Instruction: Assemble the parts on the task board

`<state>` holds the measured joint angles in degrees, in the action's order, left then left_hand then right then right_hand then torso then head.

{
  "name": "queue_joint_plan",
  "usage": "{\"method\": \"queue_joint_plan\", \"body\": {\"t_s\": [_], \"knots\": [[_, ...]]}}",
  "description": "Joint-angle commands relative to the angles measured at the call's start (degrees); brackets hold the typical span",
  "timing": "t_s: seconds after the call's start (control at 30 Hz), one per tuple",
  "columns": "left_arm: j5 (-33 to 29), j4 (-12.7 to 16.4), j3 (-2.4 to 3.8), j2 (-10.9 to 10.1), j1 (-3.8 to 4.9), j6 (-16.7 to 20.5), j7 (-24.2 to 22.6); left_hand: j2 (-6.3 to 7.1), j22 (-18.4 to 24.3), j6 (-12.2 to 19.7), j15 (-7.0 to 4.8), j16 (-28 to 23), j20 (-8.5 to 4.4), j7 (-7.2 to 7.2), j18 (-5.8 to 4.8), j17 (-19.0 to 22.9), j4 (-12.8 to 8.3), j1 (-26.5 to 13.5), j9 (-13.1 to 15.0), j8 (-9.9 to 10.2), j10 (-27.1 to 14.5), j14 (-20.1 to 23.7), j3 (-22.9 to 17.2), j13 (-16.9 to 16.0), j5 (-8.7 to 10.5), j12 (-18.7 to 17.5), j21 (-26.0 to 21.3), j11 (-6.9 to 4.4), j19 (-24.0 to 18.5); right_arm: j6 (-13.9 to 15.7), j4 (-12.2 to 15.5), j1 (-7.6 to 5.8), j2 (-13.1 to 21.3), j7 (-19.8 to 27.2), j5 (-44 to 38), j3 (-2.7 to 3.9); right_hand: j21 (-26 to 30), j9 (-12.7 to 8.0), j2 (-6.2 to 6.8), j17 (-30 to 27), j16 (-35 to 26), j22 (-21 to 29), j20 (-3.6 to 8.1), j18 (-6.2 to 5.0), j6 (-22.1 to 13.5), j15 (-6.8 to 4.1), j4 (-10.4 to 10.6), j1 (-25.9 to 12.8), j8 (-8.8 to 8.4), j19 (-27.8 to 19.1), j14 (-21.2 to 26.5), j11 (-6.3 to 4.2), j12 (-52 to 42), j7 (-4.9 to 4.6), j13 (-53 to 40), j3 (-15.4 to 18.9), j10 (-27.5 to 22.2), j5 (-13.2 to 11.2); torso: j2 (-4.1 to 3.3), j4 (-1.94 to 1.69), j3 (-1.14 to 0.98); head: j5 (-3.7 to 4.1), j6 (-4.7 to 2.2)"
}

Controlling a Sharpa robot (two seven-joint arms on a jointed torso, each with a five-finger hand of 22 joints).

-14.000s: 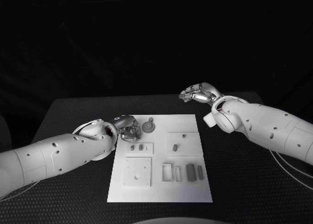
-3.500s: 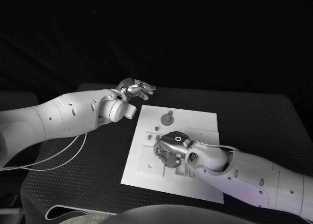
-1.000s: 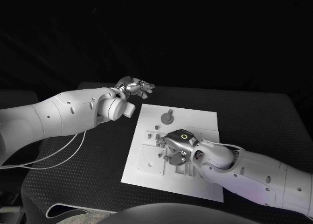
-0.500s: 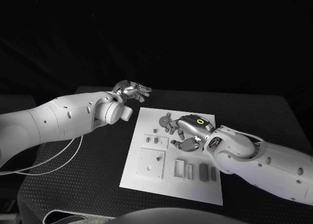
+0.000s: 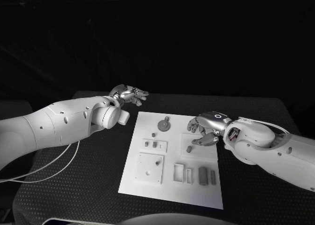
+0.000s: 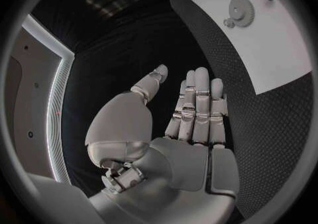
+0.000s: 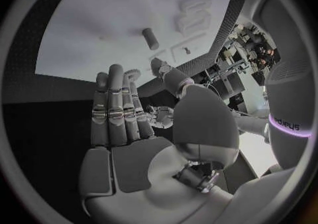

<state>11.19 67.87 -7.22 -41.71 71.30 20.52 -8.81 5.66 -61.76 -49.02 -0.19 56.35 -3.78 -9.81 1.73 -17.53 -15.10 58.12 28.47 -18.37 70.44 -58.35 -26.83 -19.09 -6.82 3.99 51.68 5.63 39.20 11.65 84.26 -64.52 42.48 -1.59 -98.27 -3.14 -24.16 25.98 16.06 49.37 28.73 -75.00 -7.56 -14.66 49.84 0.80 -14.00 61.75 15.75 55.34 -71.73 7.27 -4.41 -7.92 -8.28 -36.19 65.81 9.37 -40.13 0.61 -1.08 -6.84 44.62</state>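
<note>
The white task board [image 5: 172, 194] lies in the middle of the table. On it are a gear [image 5: 164, 125] at the far end, a short peg [image 5: 189, 149] standing in a square, a raised square plate [image 5: 149, 167] and dark bars [image 5: 203, 176] near the front. My right hand [image 5: 206, 129] hovers over the board's far right part, fingers apart and empty; the right wrist view shows the hand [image 7: 126, 123] with straight fingers above the peg [image 7: 150, 38]. My left hand [image 5: 128, 93] is off the board's far left corner, with the hand [image 6: 195, 110] open and empty.
Black matting [image 5: 76, 187] covers the table around the board [image 6: 278, 49]. Small pieces [image 5: 154, 144] sit in a frame left of the peg. A thin cable [image 5: 59, 161] hangs under my left arm. The gear [image 6: 240, 8] lies near the board's far end.
My right hand has lifted off the board's middle and moved toward its far right side, holding nothing. The left hand has stayed by the far left corner. The camera view has shifted.
</note>
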Motion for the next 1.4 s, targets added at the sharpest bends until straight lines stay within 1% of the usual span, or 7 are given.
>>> {"method": "queue_joint_plan", "body": {"t_s": [0.03, 0.2, 0.63, 0.7, 0.77, 1.1, 1.4], "knots": [[-0.24, 0.03, 0.03, 0.07, 0.08, -0.23, -0.5, 0.1, -0.08, 0.29, -0.02, -0.29, -2.01, 0.0, -0.16, -0.07, 0.23, -0.16, -0.08, -0.27, -0.51, -0.31, 0.17, 0.05, 0.39, 0.02, -0.28, -0.04, -0.05, -3.91, 0.13, 0.05, -0.11, -1.05, -3.55, -0.71, 0.23, -0.09, -0.03, 0.08, -0.22, 0.03, -0.17, -0.34, -0.26, 0.02, -0.01, -0.46, -0.17, -0.45, 0.47, -0.09, 0.3, 0.27, 0.09, 0.54, -0.47, -0.15, -0.08, -0.06, -0.05, 0.11, 0.1], [-0.24, 0.04, 0.03, -0.02, 0.08, -0.25, -0.53, 0.09, -0.09, 0.28, -0.02, -0.3, -2.01, 0.01, -0.17, -0.09, 0.24, -0.16, -0.08, -0.29, -0.51, -0.32, 0.17, 0.05, 0.4, 0.02, -0.29, -0.04, -0.04, -4.6, 0.56, 0.14, -0.33, -1.22, -5.07, -2.09, 0.31, -0.13, -0.08, 0.16, -0.24, -0.01, -0.2, -0.34, -0.43, 0.02, -0.12, -0.41, -0.17, -0.53, 0.56, -0.09, 0.31, 0.36, 0.18, 0.91, -0.6, -0.48, -0.1, -0.01, -0.02, 0.22, 0.1], [-0.24, -0.02, 0.03, 0.03, 0.07, -0.36, -0.55, 0.07, -0.12, 0.28, -0.02, -0.32, -2.01, 0.02, -0.17, -0.14, 0.25, -0.15, -0.1, -0.33, -0.51, -0.33, 0.17, 0.05, 0.42, 0.03, -0.31, -0.04, -0.03, -5.18, 0.25, 0.85, -1.15, -1.07, -5.9, -3.14, 0.34, -0.02, -0.71, 0.32, -0.13, -0.09, -0.1, -0.34, 0.41, -0.35, -0.12, 0.69, 0.47, -0.24, 0.31, -0.51, -0.31, 0.17, 0.02, 0.43, 0.49, -1.39, -0.1, -0.12, 0.09, 0.25, 0.41], [-0.24, -0.03, 0.03, 0.06, 0.07, -0.34, -0.55, 0.07, -0.12, 0.28, -0.02, -0.32, -2.01, 0.02, -0.17, -0.15, 0.26, -0.15, -0.11, -0.33, -0.51, -0.33, 0.17, 0.05, 0.42, 0.03, -0.31, -0.04, -0.02, -4.57, 0.16, 1.06, -1.44, -0.87, -5.9, -3.14, 0.26, -0.04, -0.33, 0.38, -0.02, -0.06, 0.05, -0.34, 0.92, -0.51, 0.5, 1.82, 0.72, 0.33, -0.16, -0.61, -0.64, -0.98, -0.11, -1.38, 1.19, -3.95, -0.09, -0.1, 0.06, 0.22, 0.47], [-0.24, -0.04, 0.03, 0.08, 0.07, -0.4, -0.56, 0.06, -0.12, 0.28, -0.02, -0.33, -2.01, 0.02, -0.17, -0.15, 0.26, -0.16, -0.11, -0.34, -0.51, -0.34, 0.17, 0.05, 0.42, 0.03, -0.31, -0.04, -0.02, -4.29, 0.17, 1.23, -1.72, -0.79, -5.91, -3.15, 0.17, -0.11, -0.43, 0.43, 0.08, -0.08, 0.2, -0.34, 1.5, -0.72, 1.47, 2.54, 0.98, 0.86, -0.66, -0.83, -0.88, -1.26, -0.2, -3.28, 1.83, -5.26, -0.09, -0.12, 0.05, 0.22, 0.46], [-0.24, -0.07, 0.03, 0.08, 0.07, -0.47, -0.52, 0.05, -0.14, 0.29, -0.02, -0.34, -2.01, 0.01, -0.17, -0.18, 0.28, -0.17, -0.13, -0.35, -0.52, -0.34, 0.18, 0.05, 0.43, 0.03, -0.33, -0.04, -0.01, -4.12, -0.48, 1.79, -2.57, -0.56, -6.49, -3.26, -0.29, 0.34, -1.16, 0.87, 0.43, -0.47, 0.73, -0.34, 4.52, -1.65, 4.3, 3.46, 2.72, 2.09, -1.77, -1.98, -2.28, -0.34, -0.91, -7.71, 5.2, -6.6, -0.08, -0.12, 0.11, 0.17, 0.74], [-0.24, -0.07, 0.03, 0.02, 0.07, -0.57, -0.43, 0.03, -0.16, 0.31, -0.02, -0.36, -2.01, 0.01, -0.18, -0.21, 0.33, -0.22, -0.14, -0.37, -0.52, -0.35, 0.2, 0.05, 0.44, 0.03, -0.34, -0.04, 0.0, -1.53, -0.88, 1.97, -2.81, -0.58, -7.76, -3.31, -0.81, 1.28, -2.98, 1.43, 0.93, -0.65, 1.34, -0.34, 7.67, -2.67, 5.26, 4.71, 4.59, 3.32, -2.7, -3.27, -3.92, 1.05, -2.04, -11.41, 8.7, -6.6, -0.08, -0.11, 0.06, 0.11, 0.87]]}}
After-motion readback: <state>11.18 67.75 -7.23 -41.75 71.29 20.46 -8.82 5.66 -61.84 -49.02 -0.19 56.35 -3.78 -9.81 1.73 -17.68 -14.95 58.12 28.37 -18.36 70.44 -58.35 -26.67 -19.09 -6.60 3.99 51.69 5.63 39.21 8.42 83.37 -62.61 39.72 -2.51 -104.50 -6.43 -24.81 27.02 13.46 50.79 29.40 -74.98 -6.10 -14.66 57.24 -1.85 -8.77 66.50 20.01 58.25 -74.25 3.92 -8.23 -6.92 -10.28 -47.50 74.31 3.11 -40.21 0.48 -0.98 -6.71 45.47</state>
